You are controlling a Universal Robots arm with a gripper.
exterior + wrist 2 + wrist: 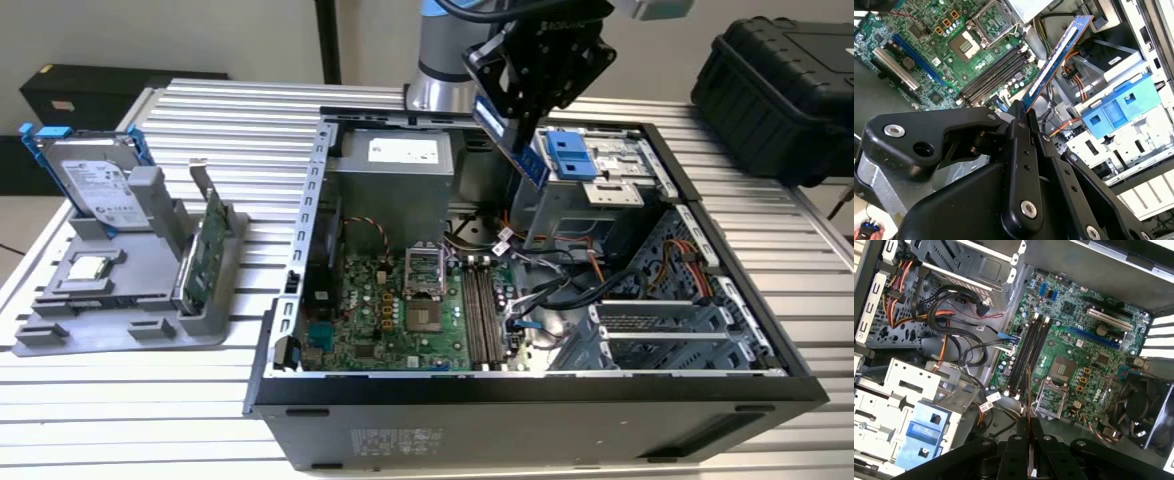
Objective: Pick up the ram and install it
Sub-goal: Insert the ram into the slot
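Observation:
My gripper [515,118] hangs over the open computer case [300,300], shut on the ram [533,166]. The ram is a thin blue stick that slants down from the black fingers above the drive bay. In the second wrist view the ram [1056,59] sticks out from between the fingers [1015,131] up and to the right. In the first wrist view the ram [1028,400] appears edge-on, with the gripper [1029,432] closed around it. The black memory slots [483,310] [1026,352] [991,75] lie below, apart from the stick.
A grey holder [94,310] at the exterior view's left carries a hard drive [94,180], a green card [207,250] and a chip. Inside the case are a blue drive bracket [567,155], loose cables [954,315], a CPU socket [1056,372] and a fan [1136,407]. A black box [781,85] stands at the right.

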